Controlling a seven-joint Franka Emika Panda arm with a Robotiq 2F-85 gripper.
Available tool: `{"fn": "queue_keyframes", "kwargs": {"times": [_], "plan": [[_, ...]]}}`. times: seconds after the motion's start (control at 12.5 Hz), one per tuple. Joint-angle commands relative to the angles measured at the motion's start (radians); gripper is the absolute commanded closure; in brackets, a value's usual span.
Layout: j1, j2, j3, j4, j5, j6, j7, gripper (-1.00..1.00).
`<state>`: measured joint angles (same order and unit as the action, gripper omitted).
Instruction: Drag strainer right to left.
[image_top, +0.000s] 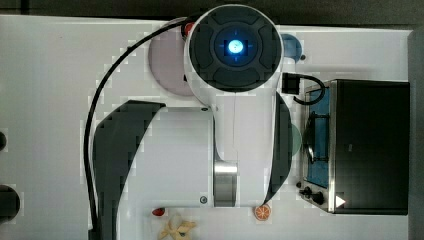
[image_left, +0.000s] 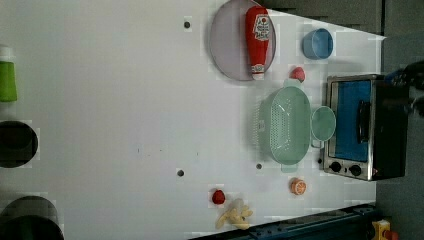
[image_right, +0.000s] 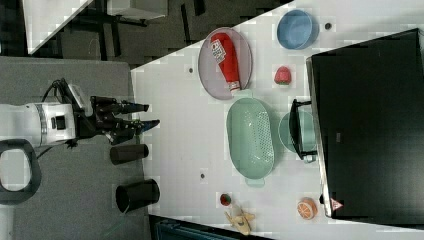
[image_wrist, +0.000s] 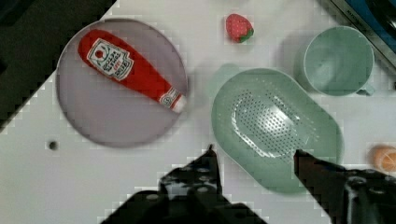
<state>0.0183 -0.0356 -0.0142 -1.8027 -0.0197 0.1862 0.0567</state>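
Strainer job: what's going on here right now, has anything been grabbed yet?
Nothing is held yet. The tool is open and hangs above the table, well clear of the pale green strainer. The strainer sits untouched between the plate with the ketchup bottle and the green cup beside the toaster oven. The drag has not begun.

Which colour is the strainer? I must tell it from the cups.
Pale green, dotted perforated bottom; clearest in the wrist view.

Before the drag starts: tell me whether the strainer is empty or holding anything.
Empty. The strainer sits upright on the table, and its dotted perforated bottom is bare in the wrist view; the left view shows nothing inside either.
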Motion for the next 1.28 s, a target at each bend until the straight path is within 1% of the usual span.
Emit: {"fn": "queue_keyframes", "kwargs": {"times": [0.08, 0.24, 0.4, 0.56, 0.64, 0.8, 1.04, 1.2, 1.28], "plan": [[-0.043, -0.513, -0.055, -0.264, -0.034, -0.207, -0.056, -0.59], [-0.043, -0.512, -0.054, -0.267, -0.034, -0.207, -0.056, -1.0], [-0.043, -0.509, -0.054, -0.297, -0.034, -0.204, -0.055, -1.0], [-0.043, -0.491, -0.051, -0.363, -0.034, -0.179, -0.047, -1.0], [-0.043, -0.476, -0.05, -0.405, -0.034, -0.137, -0.039, -1.0], [-0.043, -0.433, -0.048, -0.5, -0.034, 0.009, 0.003, -1.0], [-0.043, -0.343, -0.046, -0.636, -0.034, 0.266, 0.181, -1.0], [-0.042, -0.265, -0.046, -0.701, -0.034, 0.438, 0.313, -1.0], [-0.042, -0.217, -0.046, -0.714, -0.034, 0.496, 0.366, -1.0]]}}
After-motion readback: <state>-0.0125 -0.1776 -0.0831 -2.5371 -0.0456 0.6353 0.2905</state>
